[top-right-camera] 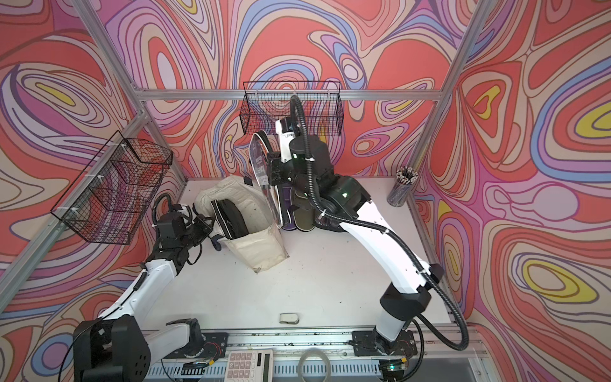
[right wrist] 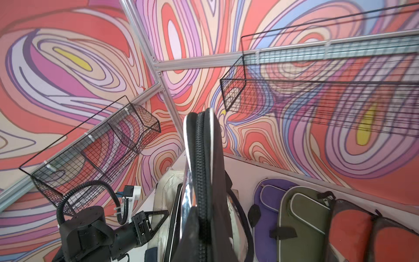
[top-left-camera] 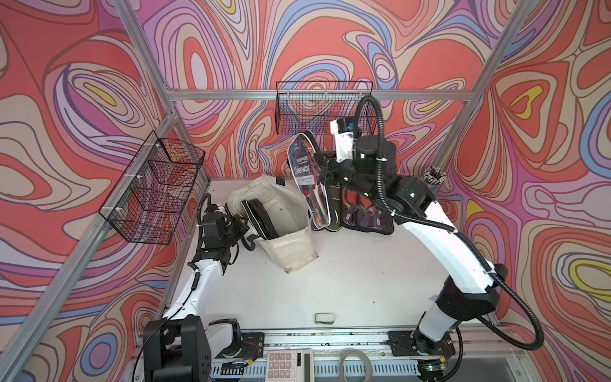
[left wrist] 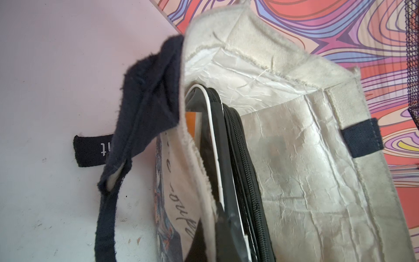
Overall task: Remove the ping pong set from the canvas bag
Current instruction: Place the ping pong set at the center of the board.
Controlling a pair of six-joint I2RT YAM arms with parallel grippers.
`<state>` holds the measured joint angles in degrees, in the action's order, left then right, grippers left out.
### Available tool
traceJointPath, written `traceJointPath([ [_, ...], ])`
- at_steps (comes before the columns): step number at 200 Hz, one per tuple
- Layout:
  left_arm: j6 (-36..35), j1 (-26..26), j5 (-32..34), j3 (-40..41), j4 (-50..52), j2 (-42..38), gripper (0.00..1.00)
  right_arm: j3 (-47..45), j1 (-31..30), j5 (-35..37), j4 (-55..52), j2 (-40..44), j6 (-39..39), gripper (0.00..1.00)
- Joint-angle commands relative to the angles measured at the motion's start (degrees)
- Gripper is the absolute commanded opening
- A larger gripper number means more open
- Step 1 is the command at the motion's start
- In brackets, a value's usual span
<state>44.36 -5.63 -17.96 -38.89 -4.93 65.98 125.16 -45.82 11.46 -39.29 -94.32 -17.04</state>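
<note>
Top views: right gripper (top-left-camera: 319, 166) squeezes the ping pong set (top-left-camera: 305, 173), lifted out, hanging below its fingers (top-left-camera: 324, 162); left gripper (top-left-camera: 244, 224) pinches the canvas bag (top-left-camera: 291, 246). Putting down is left, and a black zipped case is still in the bag.

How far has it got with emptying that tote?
Partway. Done: a purple case and an olive case already lie on the table. In hand: the right tool grips a clear-fronted ping pong set, raised beside the canvas bag, whose rim the left tool seems to pinch. Left: setting it down; a black zipped case sits inside.
</note>
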Motion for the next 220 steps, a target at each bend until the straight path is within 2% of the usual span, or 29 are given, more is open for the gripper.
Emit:
traceJointPath([
  [1,-0.32,-0.16,0.73,0.48,0.35,-0.74,0.0,-2.75,3.36,1.9,6.11,6.53,-2.97,0.0],
  [48,-0.33,-0.14,0.73,0.22,0.63,-0.85,0.0,-15.53,10.63,2.03,6.25,15.58,-7.38,0.0],
  [91,-0.5,-0.16,1.25,0.05,1.37,-1.29,0.0,-26.9,13.85,1.83,6.62,21.05,-11.75,0.0],
  [133,-0.5,-0.17,1.7,0.22,1.65,-1.72,0.0,-37.94,16.79,-2.06,7.75,25.15,-16.96,0.0],
  [220,-1.07,-0.15,2.05,-0.52,2.84,-1.89,0.0,-64.74,17.7,-12.67,24.82,29.58,-29.7,0.0],
])
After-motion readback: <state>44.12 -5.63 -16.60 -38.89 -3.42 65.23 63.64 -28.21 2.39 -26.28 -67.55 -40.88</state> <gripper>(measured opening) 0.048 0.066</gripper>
